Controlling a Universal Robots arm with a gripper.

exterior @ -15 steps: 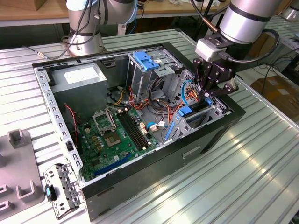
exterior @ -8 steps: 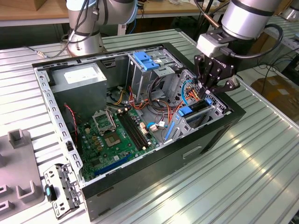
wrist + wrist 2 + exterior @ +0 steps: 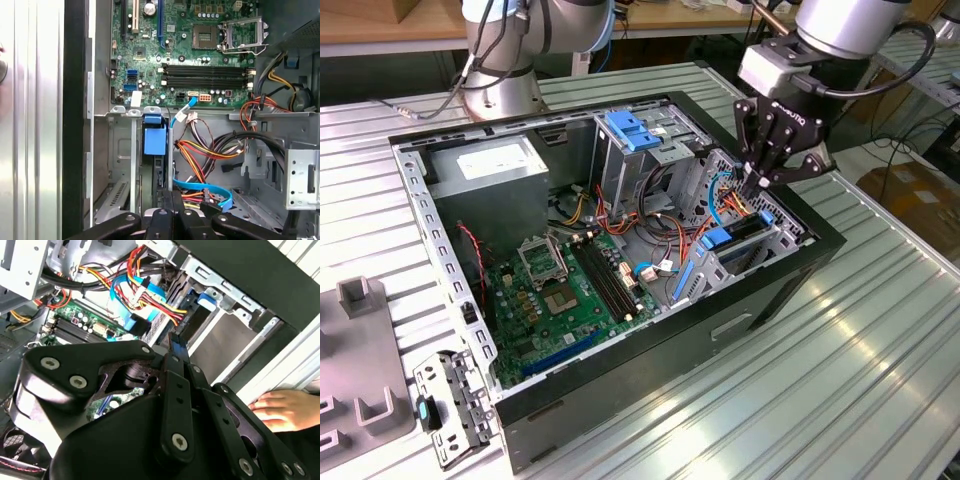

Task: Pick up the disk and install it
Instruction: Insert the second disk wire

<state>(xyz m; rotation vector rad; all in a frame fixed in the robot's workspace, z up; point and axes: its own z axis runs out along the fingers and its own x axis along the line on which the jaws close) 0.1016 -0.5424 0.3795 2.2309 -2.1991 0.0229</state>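
The disk (image 3: 738, 236) stands on edge in the lower drive bay at the exterior view's right end of the open computer case (image 3: 620, 400). Its dark edge and blue carrier rail (image 3: 154, 138) show in the first wrist view, and the blue rail end (image 3: 206, 300) shows in the second wrist view. My gripper (image 3: 757, 183) hangs directly over that bay, fingers together and pointing down at the disk's rear edge among the cables. I cannot tell whether the tips touch it. In both wrist views the black fingers (image 3: 175, 347) (image 3: 172, 197) look closed with nothing between them.
Red, yellow and blue cables (image 3: 200, 160) cross the bay beside the disk. A tall metal cage with a blue bracket (image 3: 630, 130), a grey power supply (image 3: 485, 165) and the motherboard (image 3: 570, 290) sit in the case. A person's hand (image 3: 280, 407) rests on the table by the case.
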